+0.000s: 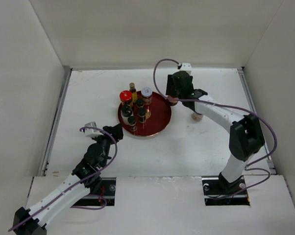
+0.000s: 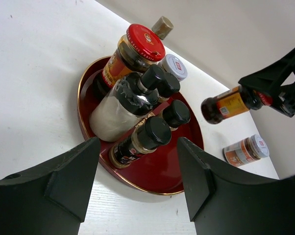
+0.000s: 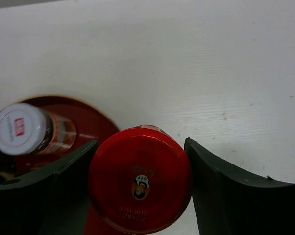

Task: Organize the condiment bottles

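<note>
A round red tray (image 1: pixel 159 110) holds several condiment bottles: a red-capped amber jar (image 1: pixel 126 96), a slim brown bottle (image 1: pixel 133 89), a white-lidded jar (image 1: pixel 146 92) and small dark black-capped bottles (image 1: pixel 141 113). My right gripper (image 1: pixel 173 99) is shut on a second red-capped amber jar (image 3: pixel 140 178) and holds it in the air over the tray's far right rim; that jar also shows in the left wrist view (image 2: pixel 231 104). My left gripper (image 1: pixel 115 131) is open and empty, just off the tray's near left rim (image 2: pixel 157 171).
Another white-lidded, orange-labelled jar (image 1: pixel 197 116) stands on the white table right of the tray; it also shows in the left wrist view (image 2: pixel 246 150). White walls enclose the table at the back and on both sides.
</note>
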`<state>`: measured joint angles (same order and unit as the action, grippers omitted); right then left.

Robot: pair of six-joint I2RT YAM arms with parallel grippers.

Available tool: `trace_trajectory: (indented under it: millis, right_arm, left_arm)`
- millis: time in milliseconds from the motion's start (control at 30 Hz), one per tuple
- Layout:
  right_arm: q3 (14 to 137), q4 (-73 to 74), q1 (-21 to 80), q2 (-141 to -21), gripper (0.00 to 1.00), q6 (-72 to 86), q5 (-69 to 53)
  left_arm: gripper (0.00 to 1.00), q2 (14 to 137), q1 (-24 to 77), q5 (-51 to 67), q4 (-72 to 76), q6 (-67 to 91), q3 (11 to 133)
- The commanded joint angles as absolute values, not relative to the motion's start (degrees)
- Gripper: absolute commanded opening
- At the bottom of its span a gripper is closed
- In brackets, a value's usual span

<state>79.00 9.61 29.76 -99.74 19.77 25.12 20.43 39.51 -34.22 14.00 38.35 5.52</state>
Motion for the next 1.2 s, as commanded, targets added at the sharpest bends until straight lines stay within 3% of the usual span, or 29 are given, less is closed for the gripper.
trace_trajectory:
  millis: [0, 400, 500, 567, 667, 800, 967, 1167]
  right_arm:
    - [83.75, 2.55, 33.17, -98.60, 0.45, 20.65, 25.57]
    - [92.11, 2.90, 38.19, -111.44, 0.47, 23.02, 25.58]
    - [92.29, 2.99, 38.89, -112.67, 0.56, 22.85, 25.84]
    - [91.59, 2.81, 39.15, -112.24, 0.69, 22.85, 26.45]
    - [89.31, 2.46, 39.24, -108.91, 0.85, 22.85, 26.63]
    - [84.39, 1.94, 39.24, -101.18, 0.94, 22.41, 26.63]
    - [74.11, 1.23, 36.17, -88.62, 0.97, 21.01, 26.98]
    - [56.62, 2.46, 24.76, -74.98, 0.98, 21.10, 29.70]
  left_arm:
    - [0.62, 20.48, 39.68, -34.27, 16.87, 37.97, 5.89]
    - [0.62, 20.30, 39.68, -34.19, 16.35, 37.97, 5.98]
    - [0.62, 19.87, 39.42, -33.75, 16.26, 37.88, 6.15]
    - [0.62, 19.43, 39.42, -34.10, 16.00, 37.88, 5.89]
    - [0.62, 18.64, 39.42, -34.28, 14.77, 37.88, 6.24]
    - [0.62, 18.02, 39.33, -34.45, 14.50, 37.88, 6.24]
    - [0.62, 18.02, 39.33, -34.63, 14.15, 37.88, 6.42]
    - [0.62, 18.89, 39.59, -34.45, 14.68, 38.23, 6.42]
